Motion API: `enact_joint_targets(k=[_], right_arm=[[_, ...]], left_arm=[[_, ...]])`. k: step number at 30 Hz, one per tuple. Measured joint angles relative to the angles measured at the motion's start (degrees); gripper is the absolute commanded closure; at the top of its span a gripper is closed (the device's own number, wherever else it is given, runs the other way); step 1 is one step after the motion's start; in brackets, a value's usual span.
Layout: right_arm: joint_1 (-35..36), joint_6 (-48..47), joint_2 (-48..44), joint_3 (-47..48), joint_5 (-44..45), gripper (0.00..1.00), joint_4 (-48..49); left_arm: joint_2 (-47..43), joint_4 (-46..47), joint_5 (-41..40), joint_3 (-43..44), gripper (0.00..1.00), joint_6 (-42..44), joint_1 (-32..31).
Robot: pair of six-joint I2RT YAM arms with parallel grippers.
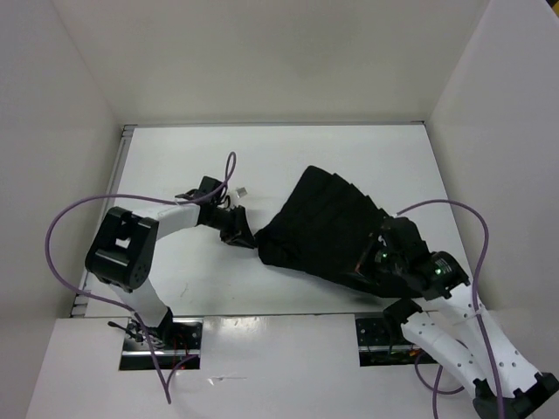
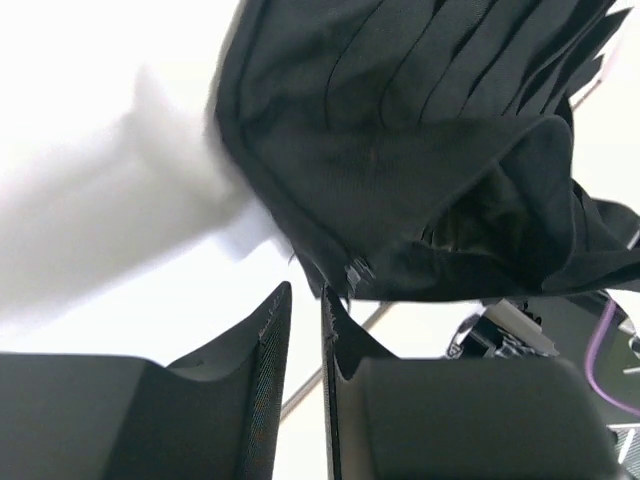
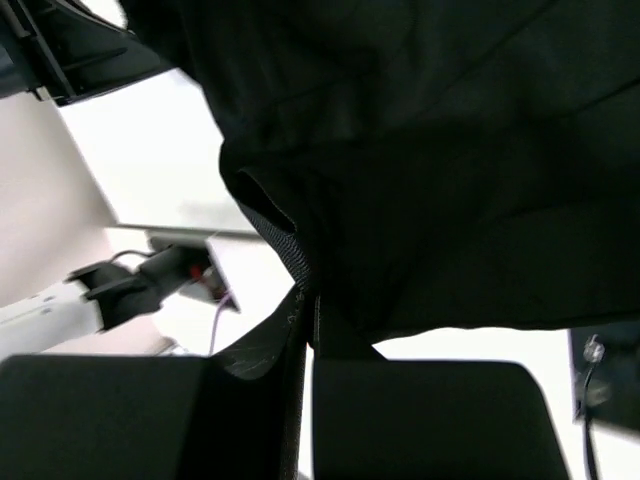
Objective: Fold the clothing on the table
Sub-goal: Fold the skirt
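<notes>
One matte black pleated skirt [image 1: 327,231] fans over the white table [image 1: 192,166].

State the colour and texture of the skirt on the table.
The skirt is plain black with pleats, shown best in the left wrist view.

White walls [image 1: 262,52] are enclosing the worktop [image 1: 349,148] behind and on both sides; light is glaring off its near edge.

Robot lab test cell, plain white table [image 1: 288,161] boxed in by bare white walls [image 1: 262,61] at 9, 12 and 3 o'clock, left arm [image 1: 122,249] and right arm [image 1: 454,345] bolted to metal plates [image 1: 188,333] at the 6 o'clock edge, purple cables [image 1: 52,229] looping loose from each
</notes>
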Motion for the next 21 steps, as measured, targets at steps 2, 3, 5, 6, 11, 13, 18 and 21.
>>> enact_joint_targets(k=[2, 3, 5, 6, 11, 13, 18, 21], right_arm=[[0.00, 2.54, -2.99, 0.00, -0.63, 1.00, -2.54], [0.00, 3.58, -3.58, 0.00, -0.87, 1.00, -3.63], [0.00, 5.09, -3.78, -0.02, -1.07, 1.00, -5.11], [0.00, 5.53, -3.63, -0.02, -1.14, 1.00, -5.53], [0.00, 6.14, -1.70, 0.00, -1.11, 1.00, -6.97], [0.00, 6.01, -0.42, 0.09, -1.14, 0.97, -7.37], [0.00, 4.44, 4.55, 5.66, -0.04, 0.32, -12.35], [0.00, 3.45, 6.27, 14.80, 2.80, 0.68, -14.34]], left_arm=[[-2.45, -1.51, -0.22, -0.72, 0.74, -0.04, -0.20], [-3.52, -2.43, -0.39, -0.72, 0.72, 0.15, -0.22], [-5.03, -3.39, -0.55, -0.57, 0.58, 0.68, -0.22], [-5.16, -3.91, -0.63, -0.22, 0.50, 0.79, -0.22], [-4.04, -6.16, -4.42, 2.84, 0.10, 3.08, -0.22], [-3.02, -6.75, -5.16, 6.01, 0.07, 3.76, 0.00], [2.14, -7.26, -1.81, 17.14, 0.17, 6.54, 1.79], [6.23, -8.31, -1.14, 23.12, 0.85, 8.02, 2.19]])
